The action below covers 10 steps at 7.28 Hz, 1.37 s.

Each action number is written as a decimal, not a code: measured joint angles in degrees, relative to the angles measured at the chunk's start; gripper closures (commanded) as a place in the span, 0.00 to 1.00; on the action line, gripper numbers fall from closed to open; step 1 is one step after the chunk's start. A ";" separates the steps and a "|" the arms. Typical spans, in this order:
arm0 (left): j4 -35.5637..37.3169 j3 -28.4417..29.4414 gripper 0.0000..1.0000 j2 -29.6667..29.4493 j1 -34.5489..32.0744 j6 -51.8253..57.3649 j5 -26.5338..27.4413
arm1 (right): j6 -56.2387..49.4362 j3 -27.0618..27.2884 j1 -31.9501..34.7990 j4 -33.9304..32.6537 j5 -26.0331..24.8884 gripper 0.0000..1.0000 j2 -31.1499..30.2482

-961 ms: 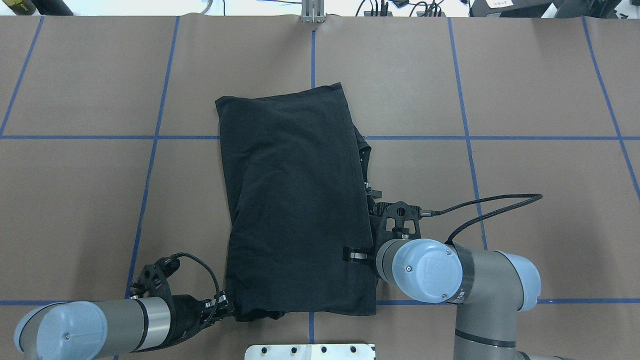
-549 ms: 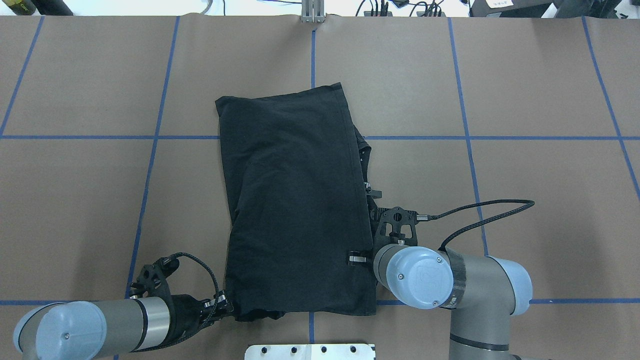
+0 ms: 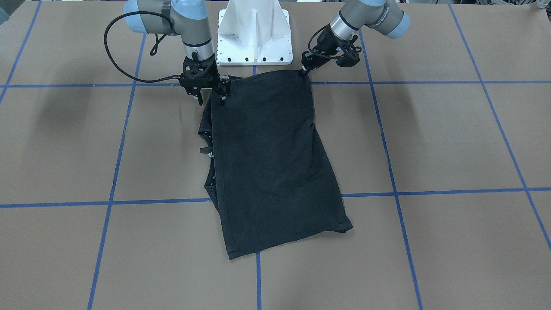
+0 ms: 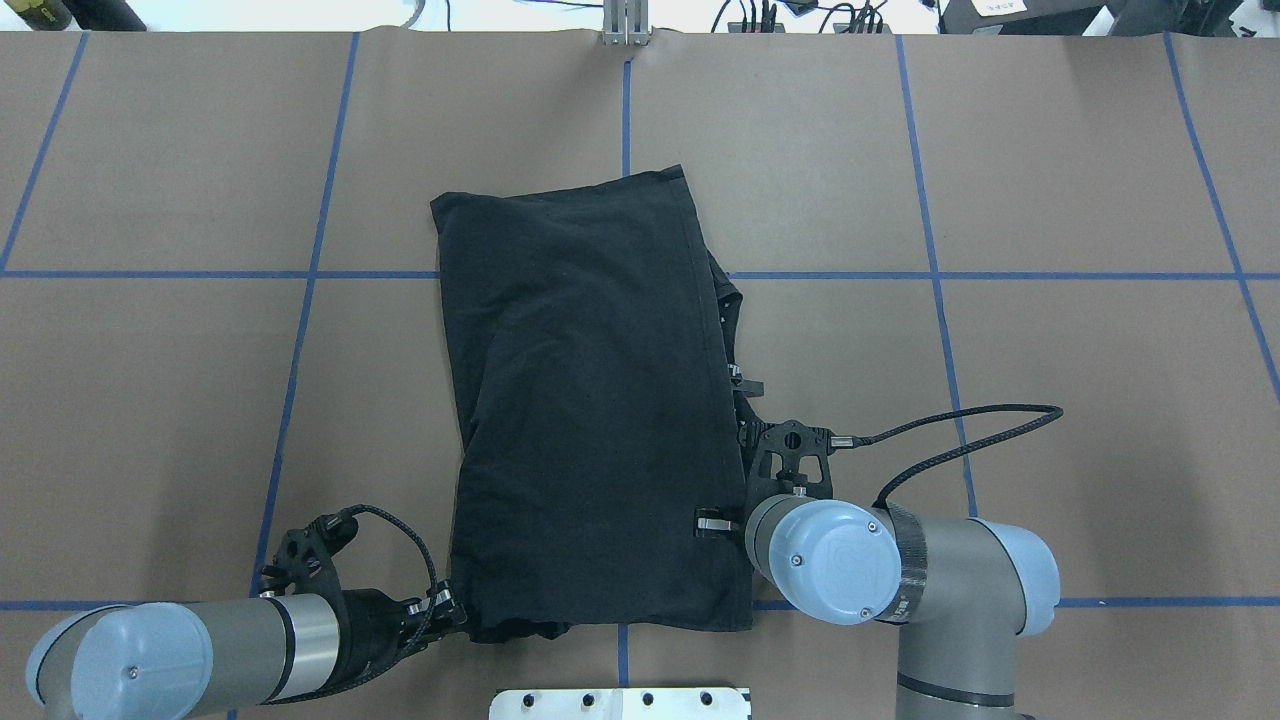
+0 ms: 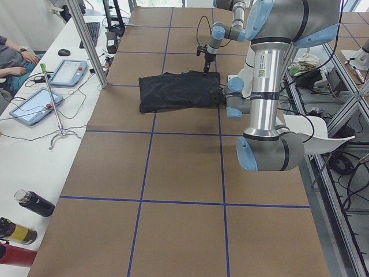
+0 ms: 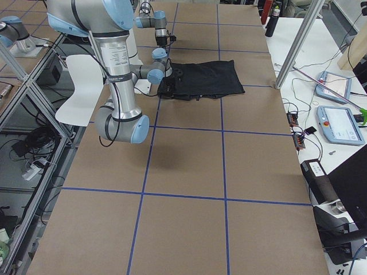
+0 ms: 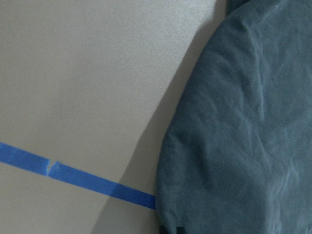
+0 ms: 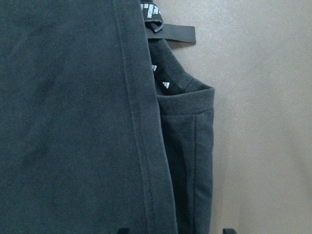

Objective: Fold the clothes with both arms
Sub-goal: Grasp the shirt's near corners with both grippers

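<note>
The black shirt (image 4: 590,400) lies folded on the desk (image 4: 1050,200). The right hand (image 3: 211,100) is partly open over its edge. The left hand (image 3: 303,72), at a corner, grips. Both should pinch, then lift together.

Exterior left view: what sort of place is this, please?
Probably a robotics lab or test cell: the left arm stands at a table marked with a blue tape grid, and two teach pendants lie on a side bench.
</note>
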 measured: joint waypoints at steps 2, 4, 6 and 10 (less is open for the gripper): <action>0.00 -0.17 1.00 0.11 0.00 0.04 0.00 | 0.01 -0.02 -0.10 -0.02 0.00 0.46 0.02; 0.00 -0.43 1.00 0.23 -0.06 0.05 0.00 | -0.03 -0.02 -0.13 0.04 0.05 0.50 0.03; 0.00 -0.45 1.00 0.31 -0.08 0.07 0.00 | -0.42 -0.02 -0.13 0.17 0.08 0.57 -0.02; 0.00 -0.50 1.00 0.32 -0.09 0.07 0.00 | -0.74 -0.02 -0.13 0.15 0.30 0.59 -0.06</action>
